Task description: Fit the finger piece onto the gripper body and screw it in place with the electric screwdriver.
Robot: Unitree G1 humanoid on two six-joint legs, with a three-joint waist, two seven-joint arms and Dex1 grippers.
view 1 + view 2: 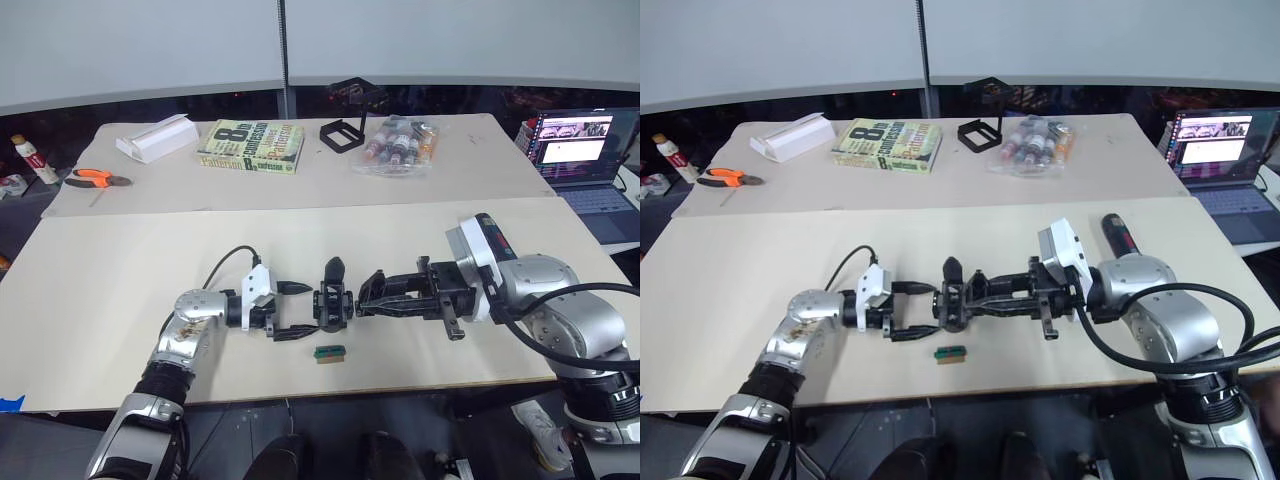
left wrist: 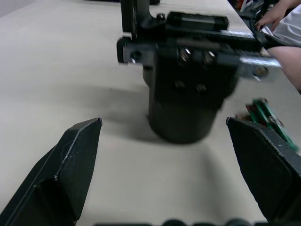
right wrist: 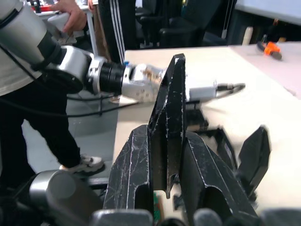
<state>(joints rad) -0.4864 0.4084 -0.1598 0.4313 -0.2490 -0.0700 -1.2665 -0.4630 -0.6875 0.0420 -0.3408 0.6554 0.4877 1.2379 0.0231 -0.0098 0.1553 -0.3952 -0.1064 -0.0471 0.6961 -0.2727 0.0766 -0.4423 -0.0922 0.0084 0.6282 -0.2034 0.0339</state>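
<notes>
left gripper (image 1: 298,311) spread wide beside gripper body (image 1: 333,303) | right gripper (image 1: 372,292) pinching finger piece (image 3: 169,117) | green block (image 1: 329,352) just below | electric screwdriver (image 1: 1119,235) right

The gripper body (image 2: 188,89) looks matt black plastic with small metal screws. The finger piece (image 3: 168,127) is scuffed black plastic. The table (image 1: 120,290) is smooth and matt.

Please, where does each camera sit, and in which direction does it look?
Left eye, right eye: on the head, looking forward and down at the table; both arms show, the gripper body between left gripper and right gripper.
Left wrist: along its open fingers at the gripper body.
Right wrist: along its fingers, clamped on the finger piece, toward the left gripper.
Shared: left wrist and eye views both show the green block.
</notes>
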